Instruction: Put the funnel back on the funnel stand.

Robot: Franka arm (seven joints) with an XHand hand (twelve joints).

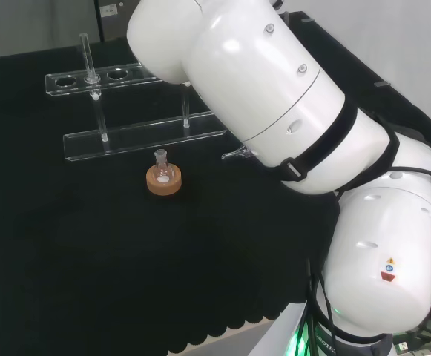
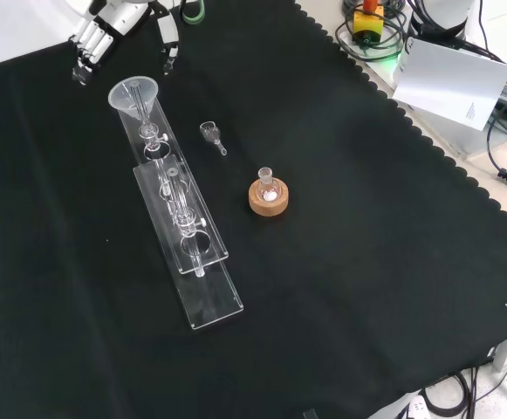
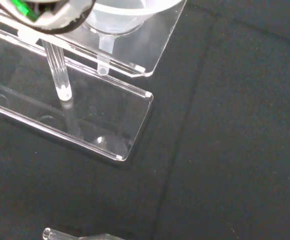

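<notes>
The funnel point(image 2: 134, 94) sits seated in the end hole of the clear funnel stand point(image 2: 188, 253); the hand point(image 2: 105, 35) hovers just beyond it, fingers point(image 2: 167, 44) apart and empty. A straight upward retreat looks safest, with open black bench point(image 2: 366, 288) all around.

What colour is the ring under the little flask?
Cork ring: light tan-brown, clearest in the front view.
</notes>
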